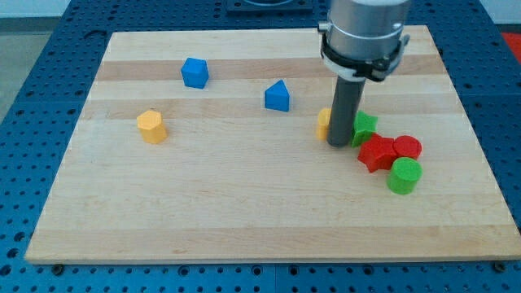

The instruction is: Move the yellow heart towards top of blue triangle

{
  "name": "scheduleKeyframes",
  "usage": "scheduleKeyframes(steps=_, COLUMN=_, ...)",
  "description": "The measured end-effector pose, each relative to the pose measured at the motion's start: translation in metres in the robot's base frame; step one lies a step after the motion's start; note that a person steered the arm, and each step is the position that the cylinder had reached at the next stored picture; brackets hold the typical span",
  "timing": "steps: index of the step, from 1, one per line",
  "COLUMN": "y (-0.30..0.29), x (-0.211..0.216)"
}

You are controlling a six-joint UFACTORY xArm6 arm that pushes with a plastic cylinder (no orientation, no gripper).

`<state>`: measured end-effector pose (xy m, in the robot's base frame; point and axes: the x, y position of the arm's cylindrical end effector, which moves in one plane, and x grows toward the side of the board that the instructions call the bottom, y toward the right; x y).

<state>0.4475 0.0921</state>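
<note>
Yellow heart block (324, 123): right of centre, mostly hidden behind rod, touching it.
Blue triangle block (278, 96): up-left of heart, apart.
My tip (338, 145): against heart; no fingers, nothing held.
Wooden worktop (244, 212): carries all.

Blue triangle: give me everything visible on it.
The blue triangle is a small solid-blue block, plastic-looking, with a peaked top, resting flat on the wooden board right of centre, toward the view's top. Nothing touches it. My tip is to its lower right, against a yellow block; a blue cube sits off to its left.

Yellow heart (324, 123), blue triangle (278, 96), pale striped board (244, 212).
</note>
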Motion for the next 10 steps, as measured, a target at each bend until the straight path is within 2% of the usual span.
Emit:
scheduleKeyframes(steps=2, y=-0.01, x=-0.047)
scheduleKeyframes(steps=5, y=-0.014, x=-0.055)
scheduleKeyframes(steps=7, y=-0.1, x=-0.109)
scheduleKeyframes(steps=8, y=-0.117, x=-0.117)
scheduleKeyframes(steps=10, y=-0.107, x=-0.117)
